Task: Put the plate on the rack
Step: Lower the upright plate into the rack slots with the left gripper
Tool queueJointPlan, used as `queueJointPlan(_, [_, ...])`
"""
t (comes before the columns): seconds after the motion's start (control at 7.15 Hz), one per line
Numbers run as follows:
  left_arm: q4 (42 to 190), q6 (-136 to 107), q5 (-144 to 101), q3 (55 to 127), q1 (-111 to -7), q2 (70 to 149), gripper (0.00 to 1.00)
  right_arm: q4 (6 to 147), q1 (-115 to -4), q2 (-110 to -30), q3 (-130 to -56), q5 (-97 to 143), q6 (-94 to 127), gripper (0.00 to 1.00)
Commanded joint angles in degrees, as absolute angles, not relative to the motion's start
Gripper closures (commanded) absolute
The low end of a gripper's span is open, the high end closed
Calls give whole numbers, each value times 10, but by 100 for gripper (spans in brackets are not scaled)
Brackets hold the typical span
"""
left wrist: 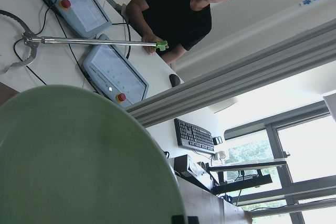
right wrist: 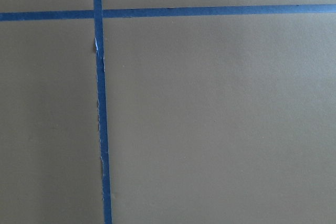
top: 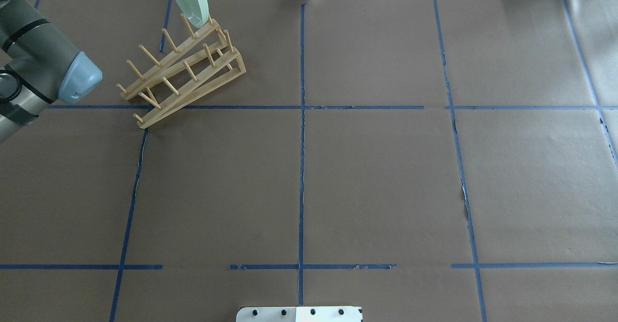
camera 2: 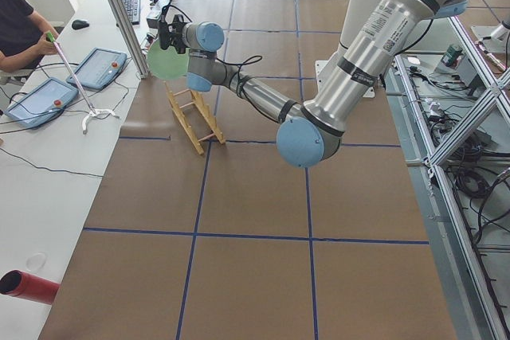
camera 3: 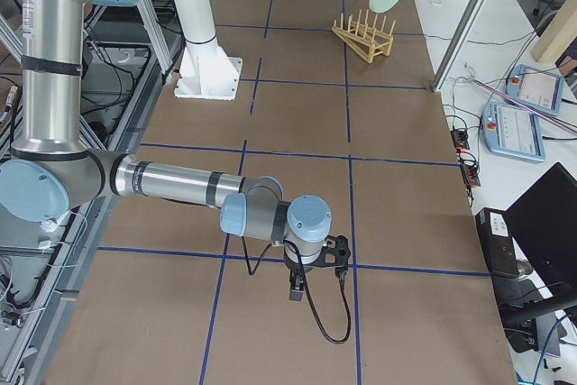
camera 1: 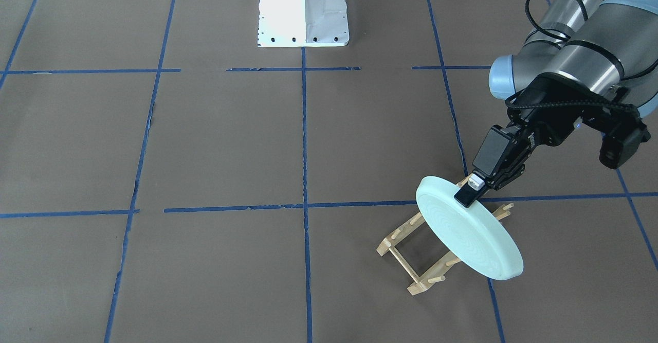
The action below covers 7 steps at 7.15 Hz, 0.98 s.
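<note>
The pale mint-green plate point(camera 1: 470, 235) is held on edge, tilted, over the light-wood rack point(camera 1: 406, 263). My left gripper point(camera 1: 469, 195) is shut on the plate's upper rim, one finger on the near face and the other behind it. In the overhead view the plate's lower edge point(top: 192, 8) sits right at the pegs at the rack's point(top: 183, 71) far end; I cannot tell whether it touches them. The plate fills the lower left of the left wrist view point(left wrist: 79, 156). My right gripper point(camera 3: 296, 288) hangs low over the table far from the rack; I cannot tell if it is open or shut.
The white robot base point(camera 1: 303, 14) stands at the table's middle edge. Blue tape lines point(right wrist: 100, 129) cross the brown table. An operator point(left wrist: 178, 14) sits beyond the table edge near the rack, with teach pendants point(camera 2: 40, 101) and a reach stick.
</note>
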State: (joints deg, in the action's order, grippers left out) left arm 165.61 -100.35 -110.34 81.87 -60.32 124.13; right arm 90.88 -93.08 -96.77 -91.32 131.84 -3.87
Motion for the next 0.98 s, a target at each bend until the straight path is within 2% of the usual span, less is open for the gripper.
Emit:
queueJointPlan(0.0, [1705, -1004, -1099, 773, -600, 1249, 100, 909, -931, -968, -913, 1318, -39, 0])
queueJointPlan(0.84, [1721, -1004, -1071, 771, -556, 1248, 100, 909, -931, -968, -913, 1318, -39, 0])
